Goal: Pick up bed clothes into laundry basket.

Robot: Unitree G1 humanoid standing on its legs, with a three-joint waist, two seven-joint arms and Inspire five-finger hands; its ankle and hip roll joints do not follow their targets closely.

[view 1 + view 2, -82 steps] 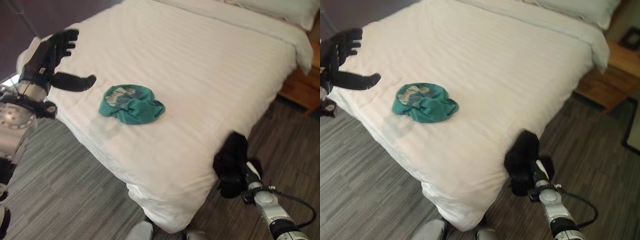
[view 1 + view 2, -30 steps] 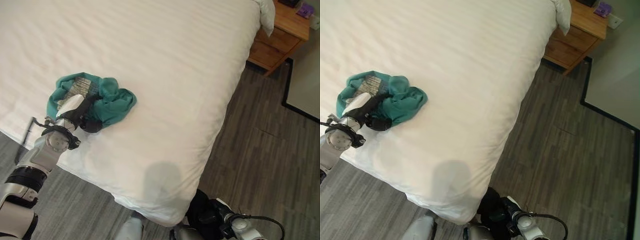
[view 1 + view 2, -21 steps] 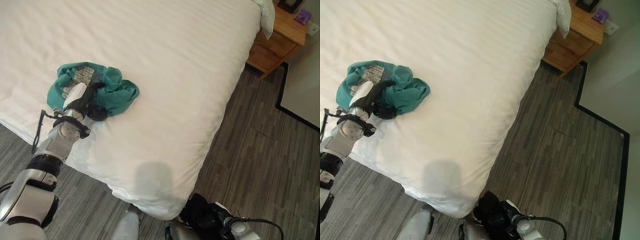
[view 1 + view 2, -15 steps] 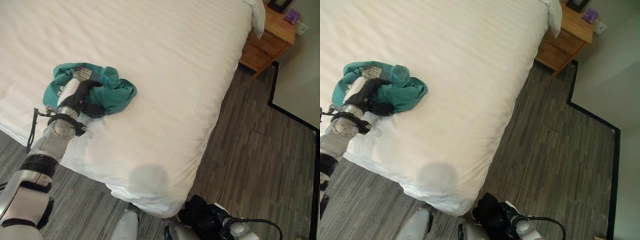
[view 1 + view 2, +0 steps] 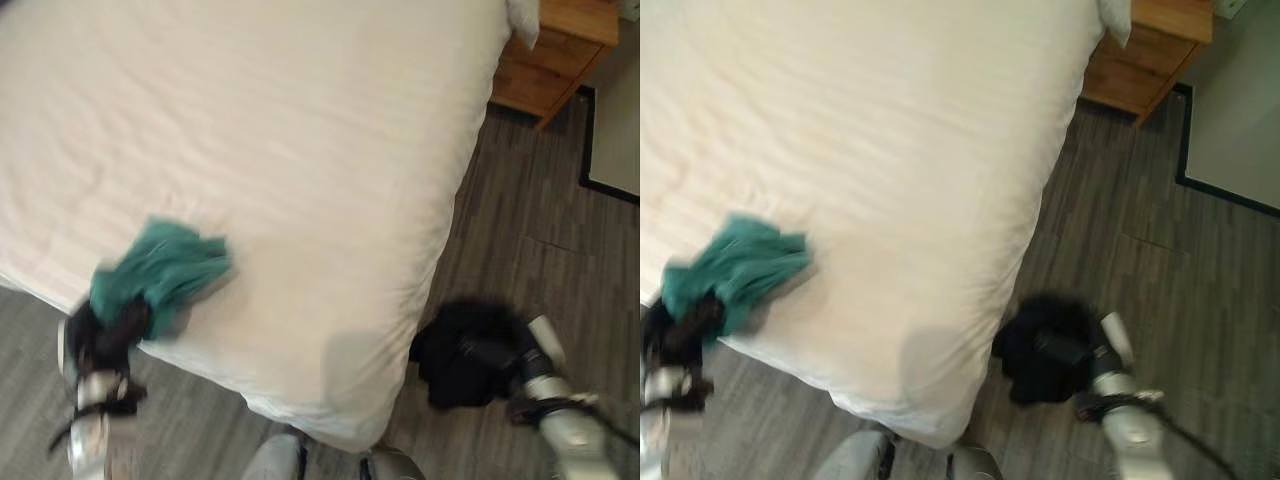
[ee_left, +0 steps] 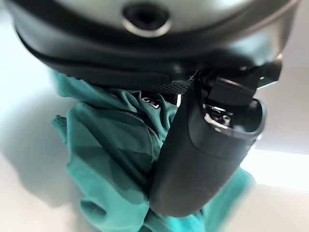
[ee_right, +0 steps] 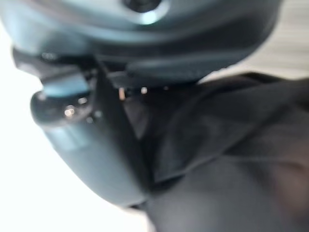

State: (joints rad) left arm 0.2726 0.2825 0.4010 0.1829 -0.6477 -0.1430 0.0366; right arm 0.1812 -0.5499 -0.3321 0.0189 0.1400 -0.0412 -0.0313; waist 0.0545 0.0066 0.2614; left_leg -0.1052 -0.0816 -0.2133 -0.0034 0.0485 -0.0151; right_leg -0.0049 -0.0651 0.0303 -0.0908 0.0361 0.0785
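A crumpled teal garment (image 5: 160, 270) lies near the left front edge of the white bed (image 5: 300, 130). My left hand (image 5: 105, 340) is at that edge, shut on the garment's lower end. In the left wrist view the thumb (image 6: 203, 159) presses into bunched teal cloth (image 6: 111, 159). My right hand (image 5: 505, 355) hangs over the floor beside the bed's front corner, shut on a black garment (image 5: 455, 355). In the right wrist view its thumb (image 7: 91, 154) closes on dark fabric (image 7: 231, 159).
A wooden nightstand (image 5: 550, 60) stands at the far right past the bed. Grey wood-plank floor (image 5: 540, 260) runs along the bed's right side and in front of it.
The camera has shifted. My left hand has dragged the teal garment from further in on the bed to its front edge. The right hand with the black garment shows higher and further right.
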